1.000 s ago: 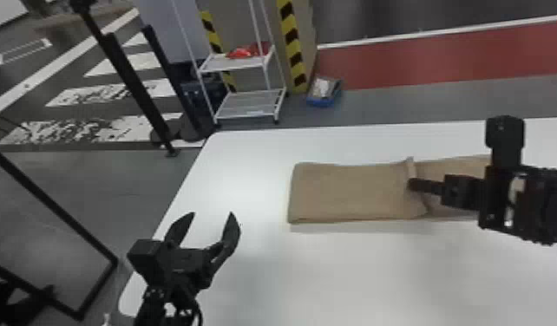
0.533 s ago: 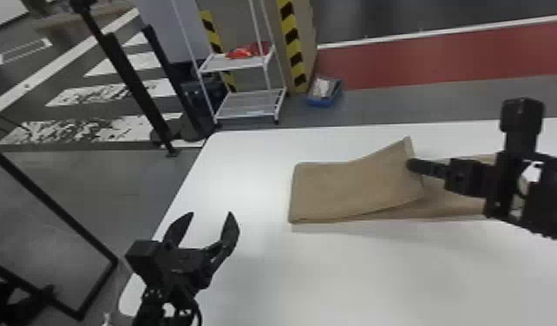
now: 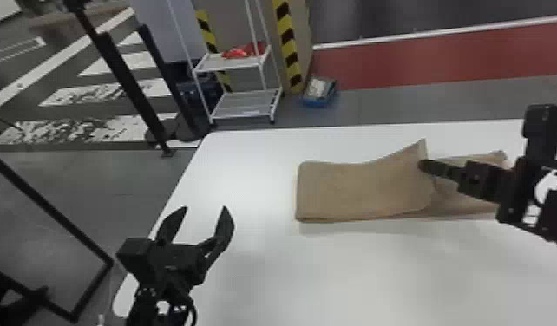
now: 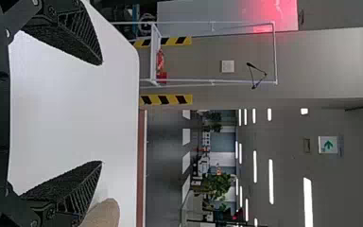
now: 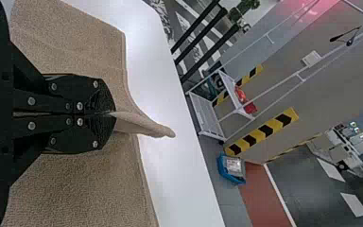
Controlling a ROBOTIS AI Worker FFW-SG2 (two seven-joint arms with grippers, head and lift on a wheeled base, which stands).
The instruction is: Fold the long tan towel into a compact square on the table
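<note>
In the head view the tan towel lies on the white table, its left part folded over and its upper layer's edge raised. My right gripper is at that raised edge. In the right wrist view my right gripper is shut on the towel, whose pinched edge sticks out past the fingertips. My left gripper stands open over the table's left side, apart from the towel. In the left wrist view both fingers of my left gripper are spread, and a bit of the towel shows beyond one finger.
The white table has its left edge below my left gripper and its far edge behind the towel. Past it on the floor stand a white shelf rack, a blue bin and black posts.
The towel's upper layer has lifted at its right edge, curving up, while my right gripper moved slightly right with it. More of the lower layer shows on the right. My left arm stayed still.
</note>
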